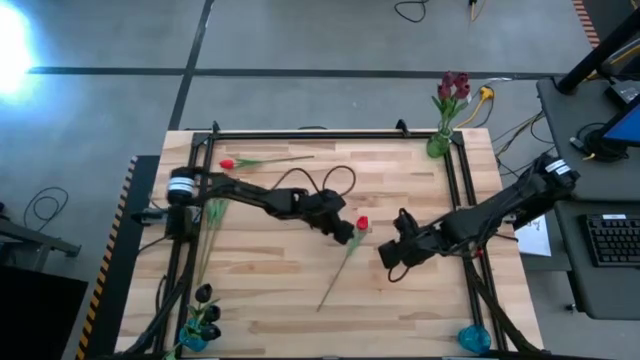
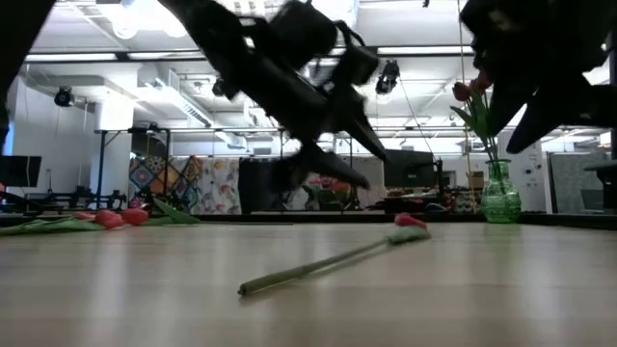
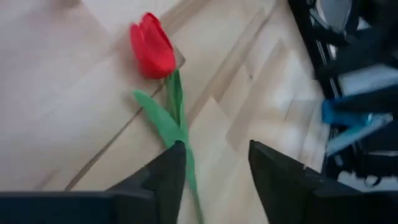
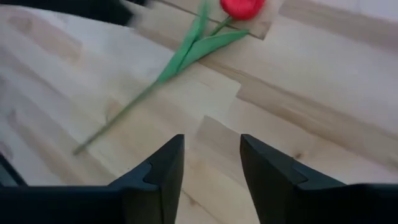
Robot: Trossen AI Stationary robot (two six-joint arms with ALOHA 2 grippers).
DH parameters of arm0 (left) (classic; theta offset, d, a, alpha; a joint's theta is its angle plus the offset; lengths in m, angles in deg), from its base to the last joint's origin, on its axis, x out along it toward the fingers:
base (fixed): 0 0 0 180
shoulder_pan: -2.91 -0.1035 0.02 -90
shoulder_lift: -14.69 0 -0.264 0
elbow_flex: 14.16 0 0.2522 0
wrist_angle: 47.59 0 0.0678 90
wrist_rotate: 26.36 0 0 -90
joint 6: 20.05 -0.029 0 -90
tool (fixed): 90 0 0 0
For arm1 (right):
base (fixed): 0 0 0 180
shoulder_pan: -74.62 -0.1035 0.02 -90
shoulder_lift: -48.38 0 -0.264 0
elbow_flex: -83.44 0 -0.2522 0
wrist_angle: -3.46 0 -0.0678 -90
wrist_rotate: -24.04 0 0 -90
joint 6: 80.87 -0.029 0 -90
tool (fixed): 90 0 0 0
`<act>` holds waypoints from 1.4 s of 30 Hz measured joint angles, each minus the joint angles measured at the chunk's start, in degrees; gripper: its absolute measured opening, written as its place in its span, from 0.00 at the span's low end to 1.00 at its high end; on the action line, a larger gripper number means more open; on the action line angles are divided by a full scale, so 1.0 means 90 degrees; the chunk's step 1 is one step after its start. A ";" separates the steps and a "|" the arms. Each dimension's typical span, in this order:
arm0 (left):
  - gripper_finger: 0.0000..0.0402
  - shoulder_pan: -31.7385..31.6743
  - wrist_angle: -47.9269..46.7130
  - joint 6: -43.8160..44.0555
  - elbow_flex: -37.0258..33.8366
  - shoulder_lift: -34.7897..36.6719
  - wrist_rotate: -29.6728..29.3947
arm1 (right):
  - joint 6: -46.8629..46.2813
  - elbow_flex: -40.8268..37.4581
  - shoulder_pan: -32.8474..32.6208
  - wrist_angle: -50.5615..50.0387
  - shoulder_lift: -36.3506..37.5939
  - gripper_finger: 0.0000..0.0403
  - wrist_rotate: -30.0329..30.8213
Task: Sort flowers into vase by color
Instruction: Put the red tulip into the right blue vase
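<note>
A red flower lies flat on the table's middle, its head [image 1: 362, 223] toward the far right and its thin green stem [image 1: 335, 275] slanting toward the near edge. My left gripper [image 3: 214, 168] hangs open just above the stem below the head [image 3: 152, 53]. One finger [image 3: 168, 174] stands over the stem, and in the low view the fingers [image 2: 352, 164] are clear of the table. My right gripper [image 4: 211, 162] is open with nothing between its fingers, a little to the right of the flower [image 1: 388, 255]. It points down at bare wood, the flower's head [image 4: 242, 7] beyond it.
A green vase [image 1: 438, 145] with maroon flowers [image 1: 455, 85] stands at the far right corner. A blue vase [image 1: 192, 335] with dark flowers is at the near left, another blue vase [image 1: 474, 340] at the near right. A second red flower [image 1: 228, 163] lies far left, green stems [image 1: 212, 220] beside it.
</note>
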 joint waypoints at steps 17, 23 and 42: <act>0.47 -0.0331 -0.1870 -0.1937 -0.1311 0.3393 -0.1345 | -0.1310 0.0007 0.1385 0.1868 -0.1807 0.39 -0.0093; 0.45 -0.0326 -0.2181 -0.2281 -0.1909 0.4202 -0.1333 | -0.1469 0.0005 0.1924 0.2477 -0.2339 0.33 -0.0488; 0.43 -0.0324 -0.2329 -0.3242 -0.3811 0.6660 -0.0627 | -0.1114 0.0002 0.2137 0.3155 -0.2719 0.03 -0.0550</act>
